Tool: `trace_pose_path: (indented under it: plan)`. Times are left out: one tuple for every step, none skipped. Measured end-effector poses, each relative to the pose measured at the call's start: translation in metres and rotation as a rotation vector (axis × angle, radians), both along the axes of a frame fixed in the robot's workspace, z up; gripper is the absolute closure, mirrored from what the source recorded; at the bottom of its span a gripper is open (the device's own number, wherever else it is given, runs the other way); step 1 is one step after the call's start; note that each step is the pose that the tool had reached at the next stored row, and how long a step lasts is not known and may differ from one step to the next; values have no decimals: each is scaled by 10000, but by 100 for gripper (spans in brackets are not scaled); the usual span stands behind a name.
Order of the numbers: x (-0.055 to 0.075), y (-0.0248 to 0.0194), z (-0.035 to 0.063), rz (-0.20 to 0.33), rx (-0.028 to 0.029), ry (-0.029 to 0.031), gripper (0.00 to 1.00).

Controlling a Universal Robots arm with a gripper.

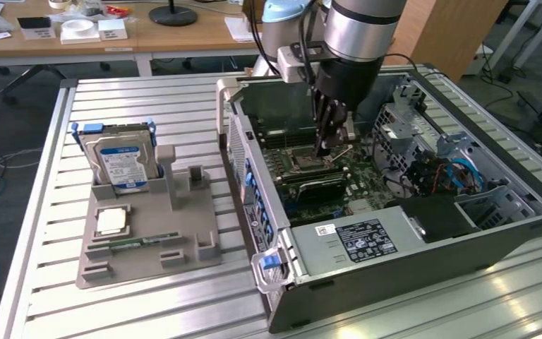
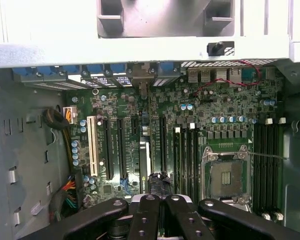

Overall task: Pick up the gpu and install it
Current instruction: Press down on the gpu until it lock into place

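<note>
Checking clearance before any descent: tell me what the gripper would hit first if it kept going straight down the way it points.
Probably the motherboard inside the computer case. The gripper, shut, points down near the CPU socket; whether it would land on the socket or beside it is unclear.

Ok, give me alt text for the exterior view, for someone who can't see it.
A robot arm reaches down into an open computer case lying on a metal table, its shut gripper well above the motherboard. At the view's left, a grey holder carries a hard drive.
</note>
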State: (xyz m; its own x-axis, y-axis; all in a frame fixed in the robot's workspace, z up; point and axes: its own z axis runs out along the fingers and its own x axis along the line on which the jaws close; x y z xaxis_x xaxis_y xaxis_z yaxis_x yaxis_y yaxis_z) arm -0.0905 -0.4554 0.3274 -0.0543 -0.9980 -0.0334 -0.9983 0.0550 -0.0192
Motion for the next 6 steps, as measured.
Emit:
trace_pose_path:
  plan:
    - [0, 0, -1, 0, 2, -1, 89]
    - [0, 0, -1, 0, 2, -1, 89]
    - [0, 0, 0, 0, 0, 0, 89]
    - [0, 0, 0, 0, 0, 0, 89]
    - [0, 0, 0, 0, 0, 0, 89]
    - [0, 0, 1, 0, 0, 0, 89]
